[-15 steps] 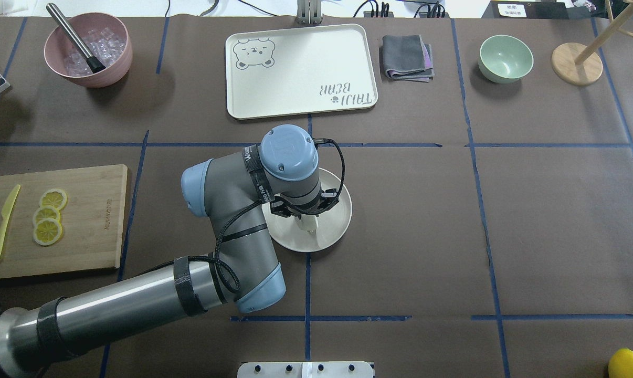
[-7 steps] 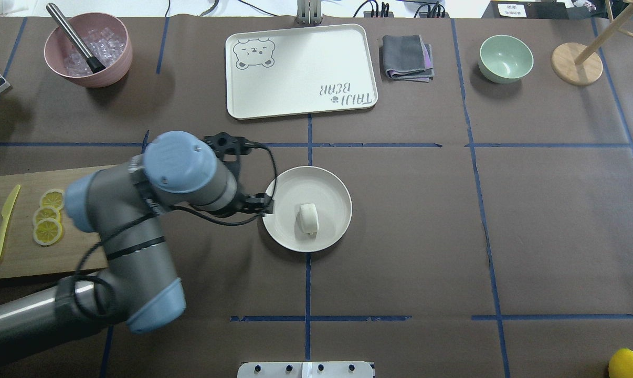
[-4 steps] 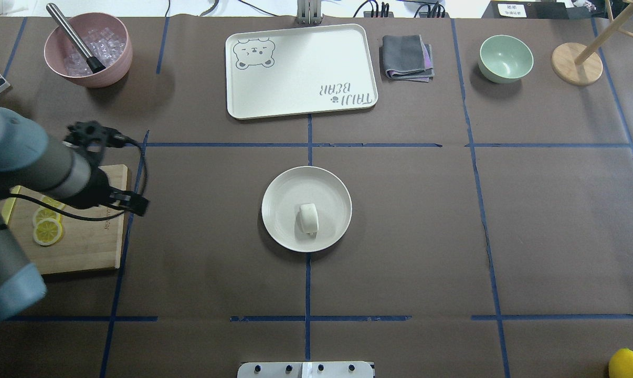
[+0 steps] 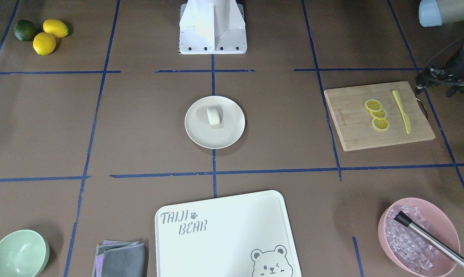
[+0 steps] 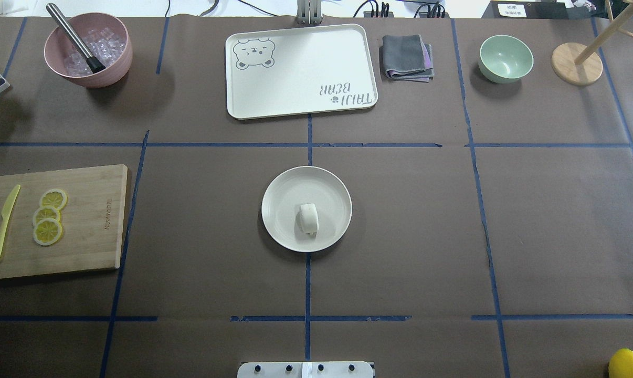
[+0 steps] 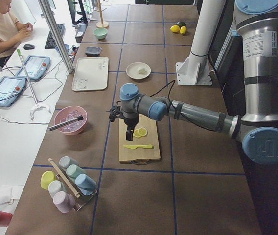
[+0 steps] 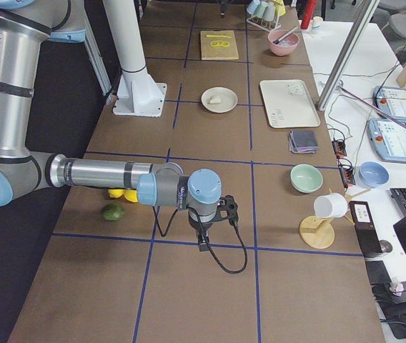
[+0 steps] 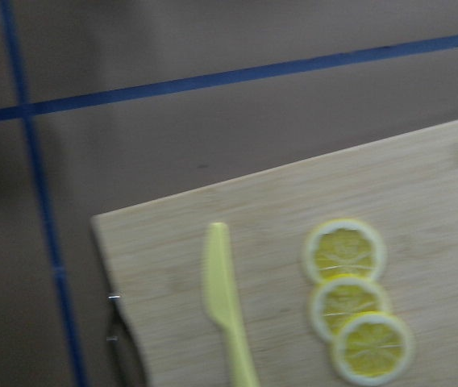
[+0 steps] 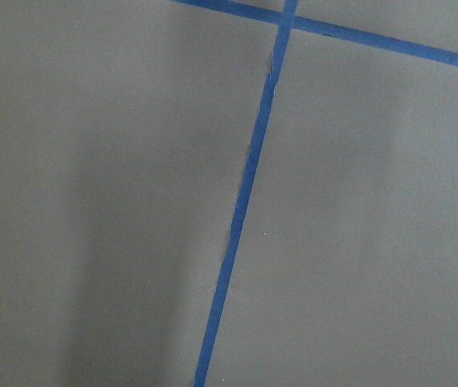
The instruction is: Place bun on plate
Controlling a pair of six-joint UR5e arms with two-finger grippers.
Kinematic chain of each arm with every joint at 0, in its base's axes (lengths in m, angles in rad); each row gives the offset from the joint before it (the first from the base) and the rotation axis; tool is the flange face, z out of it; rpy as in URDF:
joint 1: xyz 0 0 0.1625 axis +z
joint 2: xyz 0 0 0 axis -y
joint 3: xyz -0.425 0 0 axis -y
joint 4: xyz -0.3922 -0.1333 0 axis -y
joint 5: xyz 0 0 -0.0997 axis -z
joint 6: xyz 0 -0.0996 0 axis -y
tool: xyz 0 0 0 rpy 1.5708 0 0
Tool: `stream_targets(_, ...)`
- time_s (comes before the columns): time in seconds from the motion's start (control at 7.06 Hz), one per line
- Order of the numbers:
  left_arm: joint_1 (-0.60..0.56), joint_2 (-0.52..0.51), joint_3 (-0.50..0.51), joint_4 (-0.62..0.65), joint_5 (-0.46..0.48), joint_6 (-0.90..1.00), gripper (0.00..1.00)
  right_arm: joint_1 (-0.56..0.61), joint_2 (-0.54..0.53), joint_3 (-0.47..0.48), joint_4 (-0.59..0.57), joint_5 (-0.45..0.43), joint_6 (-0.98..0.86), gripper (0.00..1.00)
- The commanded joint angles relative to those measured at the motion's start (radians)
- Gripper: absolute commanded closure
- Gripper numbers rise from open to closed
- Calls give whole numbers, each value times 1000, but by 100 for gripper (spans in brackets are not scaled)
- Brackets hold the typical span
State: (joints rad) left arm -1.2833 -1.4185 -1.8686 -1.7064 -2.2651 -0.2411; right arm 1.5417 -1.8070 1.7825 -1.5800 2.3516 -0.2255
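Note:
The bun (image 5: 308, 218), a small white lump, lies on the round cream plate (image 5: 280, 194) at the table's middle, a little toward the robot's side of the plate's centre; nothing touches it. In the front-facing view the bun (image 4: 213, 116) sits alone on the plate (image 4: 226, 136). My left gripper (image 6: 128, 135) hangs over the wooden cutting board, far from the plate; it is open. My right gripper (image 7: 204, 241) hovers low over bare table at the right end, and I cannot tell whether it is open or shut.
A cutting board (image 5: 85, 231) with lemon slices (image 5: 48, 215) and a yellow knife (image 5: 4, 223) lies at the left. Along the far edge stand a pink bowl (image 5: 112, 68), the bear-printed board (image 5: 295, 52), a folded cloth (image 5: 407, 56) and a green bowl (image 5: 505, 58).
My left arm has pulled away from over the plate, swung left and gone out of the overhead view. The bun has stayed on the plate, uncovered.

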Motion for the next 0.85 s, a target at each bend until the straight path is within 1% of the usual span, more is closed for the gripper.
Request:
stream_targets(0.0, -224, 16, 115, 4, -8, 267, 0, 0, 0, 0, 0, 0, 0, 0)
stream_targets(0.14, -278, 44, 117, 14, -11, 269, 0, 0, 0, 0, 0, 0, 0, 0)
stream_targets(0.28, -290, 79, 132, 13, -14, 270, 0, 0, 0, 1, 0, 1, 0, 0)
stream_targets(0.42, -291, 81, 173, -4, -17, 276, 0, 0, 0, 1, 0, 2, 0, 0)
stream_targets(0.57, -291, 73, 178, -9, -65, 264, 0, 0, 0, 1, 0, 0, 0, 0)
stream_targets(0.71, -289, 70, 189, -7, -89, 258, 0, 0, -1, 0, 0, 1, 0, 0)
